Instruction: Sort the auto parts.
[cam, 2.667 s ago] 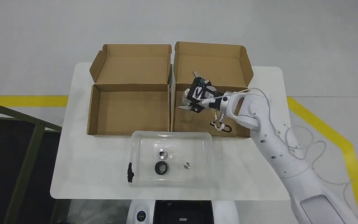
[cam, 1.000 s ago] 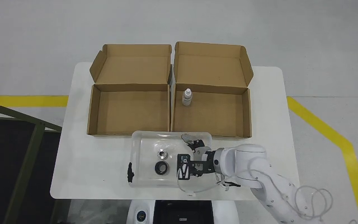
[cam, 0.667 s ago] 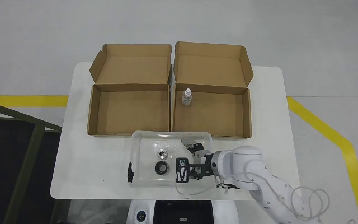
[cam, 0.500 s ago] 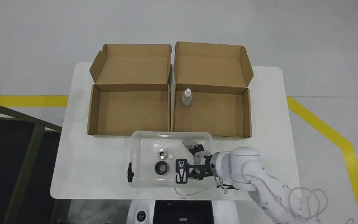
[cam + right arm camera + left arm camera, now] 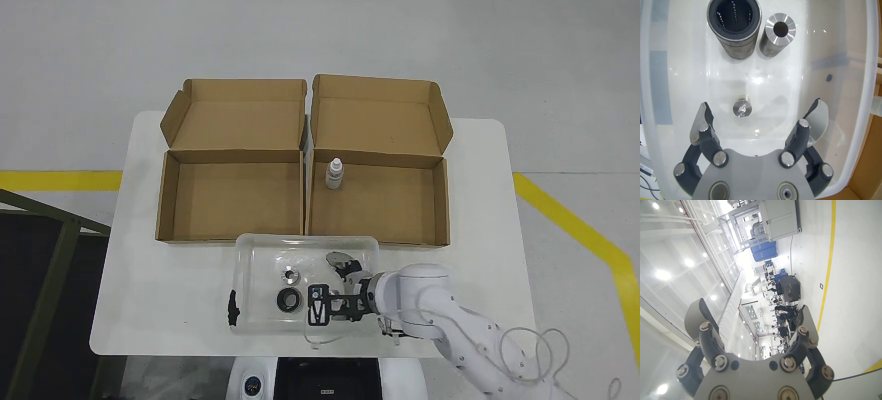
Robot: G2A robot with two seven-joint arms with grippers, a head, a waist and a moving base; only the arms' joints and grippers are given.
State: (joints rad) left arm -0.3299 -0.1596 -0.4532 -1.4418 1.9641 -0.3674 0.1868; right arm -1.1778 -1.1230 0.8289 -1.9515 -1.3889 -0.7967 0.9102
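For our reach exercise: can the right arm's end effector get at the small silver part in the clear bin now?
Probably yes: the right end effector is open just above the small silver part, nothing between; bearing and sleeve stand apart.

Dark grey and black on the bearing, bright silver on the sleeve and the small pin, in a translucent white bin. Plain brown on the boxes, white on the bottle and table.

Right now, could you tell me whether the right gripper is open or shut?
Open: the right gripper holds nothing, its fingers wide apart over the clear bin and the small metal part.
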